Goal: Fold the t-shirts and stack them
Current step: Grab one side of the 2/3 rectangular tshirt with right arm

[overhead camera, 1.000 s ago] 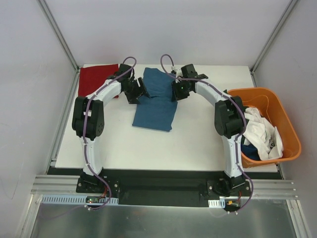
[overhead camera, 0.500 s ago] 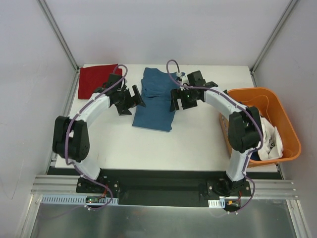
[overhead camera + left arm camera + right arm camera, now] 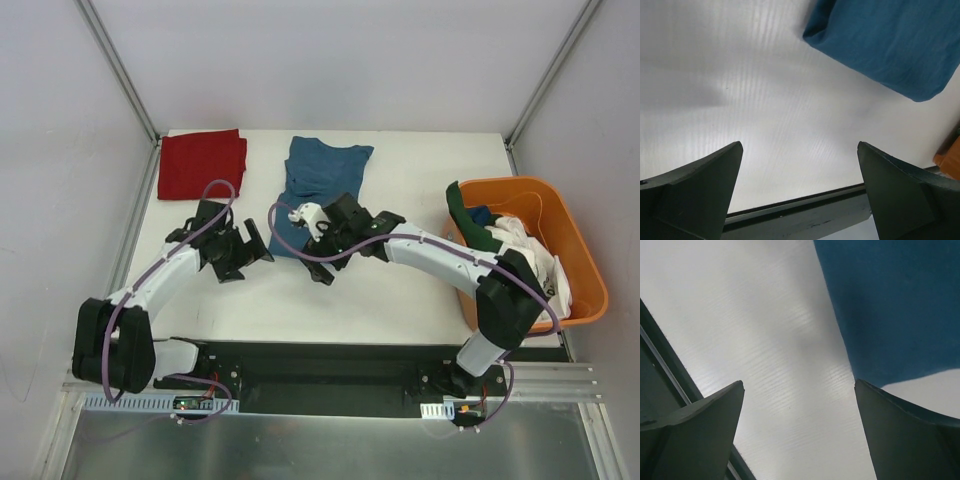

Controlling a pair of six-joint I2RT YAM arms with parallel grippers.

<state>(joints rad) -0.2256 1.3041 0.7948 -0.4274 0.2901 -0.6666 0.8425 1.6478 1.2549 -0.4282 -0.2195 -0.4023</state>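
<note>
the left gripper (image 3: 799, 146) and right gripper (image 3: 799, 384) hang over the white table (image 3: 400, 290), each with its jaws spread wide and nothing between them. the teal-blue t-shirt (image 3: 318, 178) lies folded at the far middle, its near edge beside the right gripper. the deep red t-shirt (image 3: 200, 163) lies folded in the far left corner, and other tees sit heaped in the orange basket (image 3: 597, 285) at the right.

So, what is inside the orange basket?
A white tee fills most of the basket, a dark green one hangs over the rim facing the table, and some blue cloth shows beside it. Anything under them is covered.
</note>
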